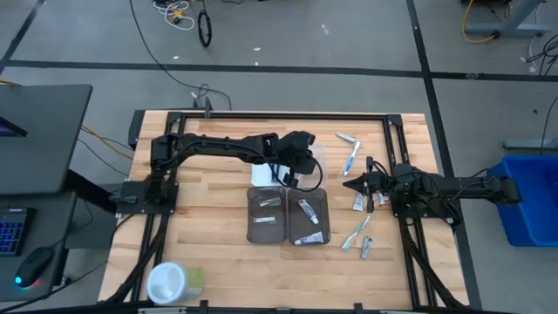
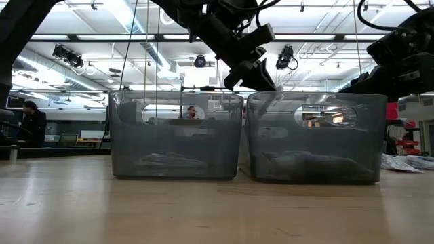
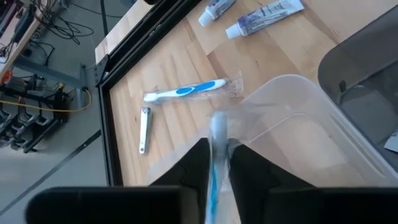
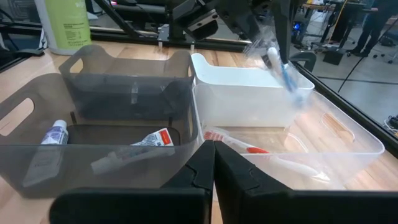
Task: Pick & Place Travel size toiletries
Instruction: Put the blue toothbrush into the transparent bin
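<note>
My left gripper (image 3: 217,149) hangs over the clear tray (image 3: 298,118) at the table's middle, shut on a blue-and-white toothbrush (image 4: 283,68) in a clear wrapper. In the clear tray lies a red-and-white toothbrush (image 4: 249,149). Beside it stands a white tray (image 4: 242,93). Two grey trays (image 1: 266,216) (image 1: 309,218) nearer the front hold nail clippers, in the left one, and small tubes (image 4: 146,142), in the right one. Another toothbrush (image 3: 186,91), a nail clipper (image 3: 143,129) and two tubes (image 3: 264,15) lie flat on the wood. My right gripper (image 4: 208,162) waits shut at the table's right side. My left gripper pinches the wrapped toothbrush by its shaft (image 3: 216,163) between its two fingers. The fingers slant down from the table's left side, and the brush runs along them, one end (image 3: 217,121) sticking out past the tips. It is lifted clear, tilted, above the clear tray.
More loose toiletries (image 1: 359,235) lie on the wood at the right, close to my right arm (image 1: 436,187). A big round white-and-green container (image 1: 174,281) stands at the near left corner. A black frame (image 1: 279,115) borders the table.
</note>
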